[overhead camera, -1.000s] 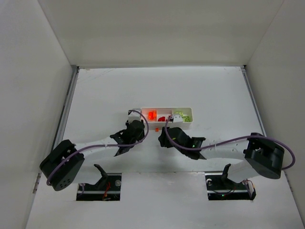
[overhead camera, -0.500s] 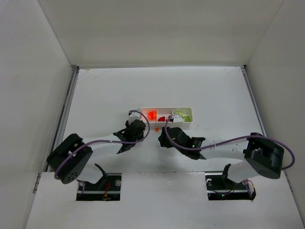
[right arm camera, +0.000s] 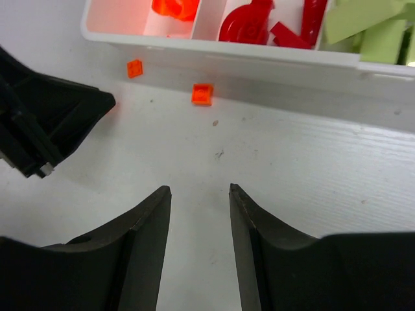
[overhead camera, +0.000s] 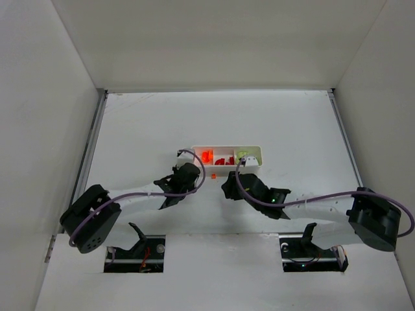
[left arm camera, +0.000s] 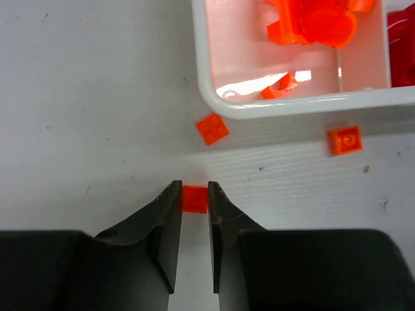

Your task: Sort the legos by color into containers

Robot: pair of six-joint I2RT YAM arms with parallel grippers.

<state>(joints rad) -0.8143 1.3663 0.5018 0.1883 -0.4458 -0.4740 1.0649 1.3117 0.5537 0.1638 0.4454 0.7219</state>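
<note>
The left gripper (left arm camera: 194, 189) is clenched on a small orange brick (left arm camera: 194, 199), one dark finger pressed to each side of it, low over the white table (left arm camera: 84, 97). Whether the brick rests on the surface or sits just off it cannot be told. In the left wrist view a second orange brick (left arm camera: 213, 128) lies on the table at about 12 o'clock from the held one, just outside the wall of the white tray (left arm camera: 292, 107). A third orange brick (left arm camera: 344, 139) lies at about 2 o'clock, also just short of that wall. The tray's three compartments hold orange pieces (right arm camera: 174, 8) at the 9 o'clock end, red pieces (right arm camera: 249, 26) in the middle and yellow-green pieces (right arm camera: 369, 32) at the 3 o'clock end. The right gripper (right arm camera: 200, 191) is released, jaws spread with nothing between them. It hangs over bare table at about 6 o'clock from the tray, near the left gripper and apart from it.
</note>
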